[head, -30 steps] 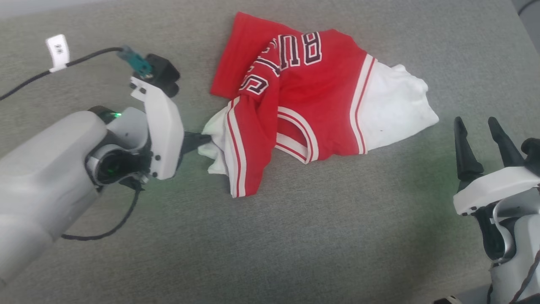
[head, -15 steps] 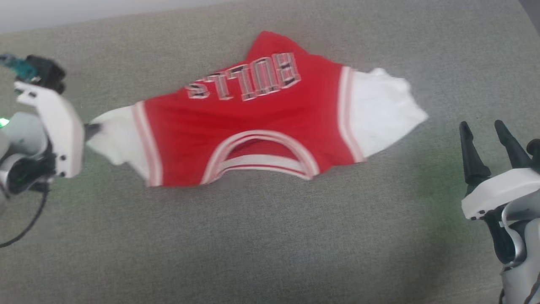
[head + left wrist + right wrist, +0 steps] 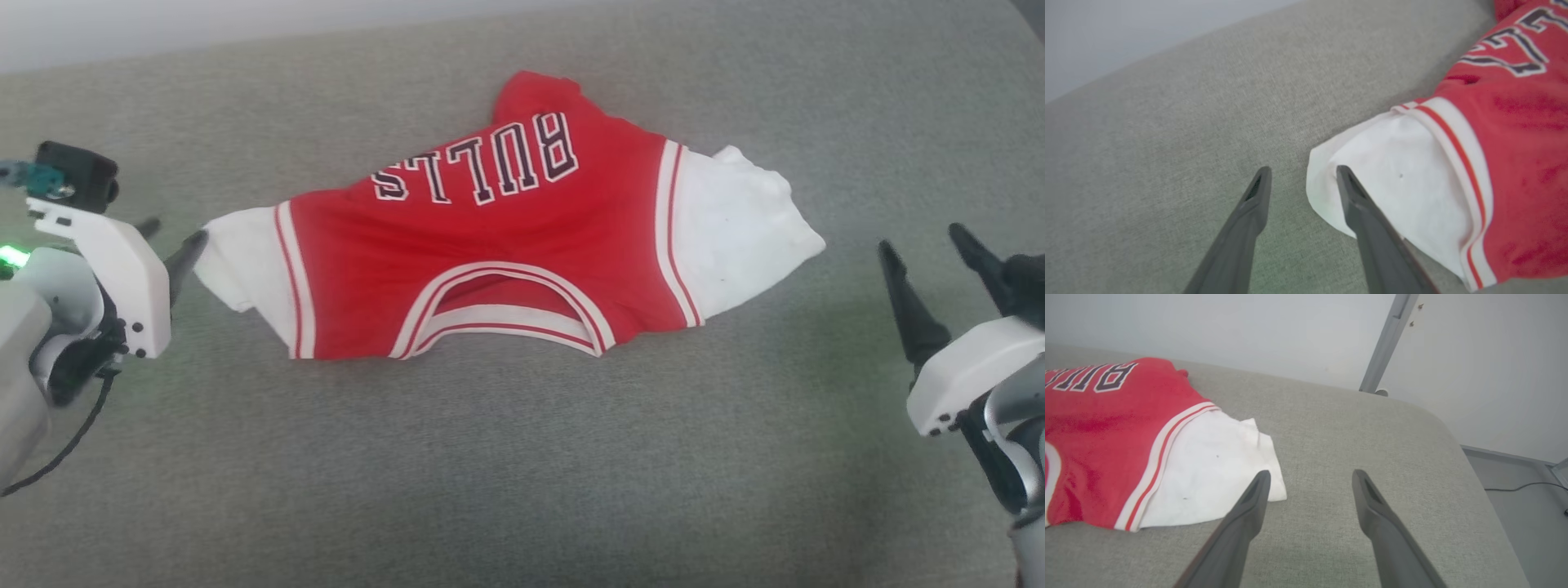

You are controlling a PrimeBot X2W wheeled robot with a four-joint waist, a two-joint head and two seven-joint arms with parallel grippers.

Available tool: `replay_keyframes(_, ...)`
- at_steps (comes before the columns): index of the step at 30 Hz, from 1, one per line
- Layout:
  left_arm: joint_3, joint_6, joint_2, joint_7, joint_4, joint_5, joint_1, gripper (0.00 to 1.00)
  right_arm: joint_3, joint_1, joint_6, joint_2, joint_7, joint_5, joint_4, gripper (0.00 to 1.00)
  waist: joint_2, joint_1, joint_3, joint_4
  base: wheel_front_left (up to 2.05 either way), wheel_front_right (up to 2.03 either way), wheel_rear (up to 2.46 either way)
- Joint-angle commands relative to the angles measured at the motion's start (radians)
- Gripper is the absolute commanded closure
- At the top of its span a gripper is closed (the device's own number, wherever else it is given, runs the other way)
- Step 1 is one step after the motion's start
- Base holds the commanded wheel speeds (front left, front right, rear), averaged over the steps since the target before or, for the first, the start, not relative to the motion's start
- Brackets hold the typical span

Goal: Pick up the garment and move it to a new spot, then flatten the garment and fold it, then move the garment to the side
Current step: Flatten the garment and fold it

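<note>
Left gripper (image 3: 170,242) (image 3: 1302,171): jaws were apart and empty, with one white end of the jersey (image 3: 490,237) right at a fingertip. Right gripper (image 3: 921,245) (image 3: 1311,473): jaws were wide apart and empty, near the other white end. Jersey lay spread on the grey bench (image 3: 522,474) between them.

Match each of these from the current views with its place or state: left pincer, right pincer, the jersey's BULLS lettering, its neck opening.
Column one:
1. left pincer
2. right pincer
3. BULLS lettering
4. neck opening

Column two:
A. on the edge of the jersey nearest the robot
B. open, tips at the jersey's white end
C. open, apart from the fabric
D. upside down in the head view, toward the far edge

Pairs: 1-B, 2-C, 3-D, 4-A
</note>
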Motion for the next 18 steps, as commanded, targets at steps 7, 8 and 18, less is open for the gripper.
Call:
replay_keyframes(7,0.082,0.045,-0.05,-0.324,-0.048,0.004,0.114,0.0,0.193,0.002,0.0,-0.214,0.129,0.061,-0.064,0.0,0.0,0.0,-0.042,0.084,0.0,0.0,0.0)
replay_keyframes(8,0.097,0.062,-0.061,-0.347,-0.064,0.009,0.133,0.0,0.226,-0.005,0.0,-0.248,0.15,0.082,-0.075,0.0,0.0,0.0,-0.043,0.097,0.0,0.0,0.0)
replay_keyframes(18,0.629,0.251,-0.241,-0.366,-0.486,0.432,0.522,0.0,0.58,-0.133,0.0,-0.61,0.33,0.325,-0.165,0.0,0.0,0.0,-0.007,0.24,0.0,0.0,0.0)
